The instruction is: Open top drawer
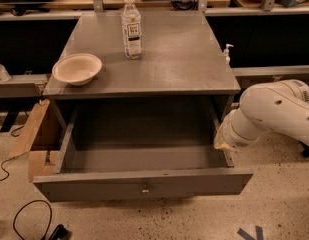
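Observation:
The top drawer stands pulled far out of the grey cabinet. Its flat grey front faces me with one small round metal knob at the middle. The deep grey box interior shows nothing inside. My white arm reaches in from the right. My gripper is at the arm's end, right beside the drawer's right side wall, about midway along it. The arm's last link covers most of the gripper.
On the cabinet top stand a clear water bottle and a beige bowl. A cardboard box sits left of the drawer. A black cable lies on the floor. Low shelves run behind on both sides.

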`<state>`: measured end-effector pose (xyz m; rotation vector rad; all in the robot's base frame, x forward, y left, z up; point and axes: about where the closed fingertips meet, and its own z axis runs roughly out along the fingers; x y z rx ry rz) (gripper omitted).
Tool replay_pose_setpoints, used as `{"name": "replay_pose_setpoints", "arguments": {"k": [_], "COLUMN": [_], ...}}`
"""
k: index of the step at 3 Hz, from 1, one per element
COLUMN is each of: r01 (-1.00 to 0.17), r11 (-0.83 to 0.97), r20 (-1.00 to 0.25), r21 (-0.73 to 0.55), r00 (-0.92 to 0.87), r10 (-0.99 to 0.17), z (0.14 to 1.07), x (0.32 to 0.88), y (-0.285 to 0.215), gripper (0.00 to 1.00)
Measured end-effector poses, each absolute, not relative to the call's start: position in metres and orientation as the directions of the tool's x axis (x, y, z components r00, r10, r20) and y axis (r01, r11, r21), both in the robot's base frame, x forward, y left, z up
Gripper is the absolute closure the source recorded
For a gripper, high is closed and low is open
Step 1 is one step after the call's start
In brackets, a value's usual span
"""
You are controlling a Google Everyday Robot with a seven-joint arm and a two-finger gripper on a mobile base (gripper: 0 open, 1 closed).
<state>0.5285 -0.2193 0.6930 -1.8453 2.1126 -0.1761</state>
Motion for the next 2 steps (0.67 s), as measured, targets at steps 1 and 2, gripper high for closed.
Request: {"name": "replay_pose_setpoints", "arguments": {"k": [1,2], "r01": [-0.949,-0.959], "r11": [0.137,0.116], "r20": [-0.179,-0.21], "r21": [-0.284,-0.257], "r00": [-0.088,-0.062], "r10": [-0.98,-0.976], "z": [0.676,0.647], "x": [0.529,0.529], "y": [-0.208,-0.191], "gripper": [1.0,1.0]}}
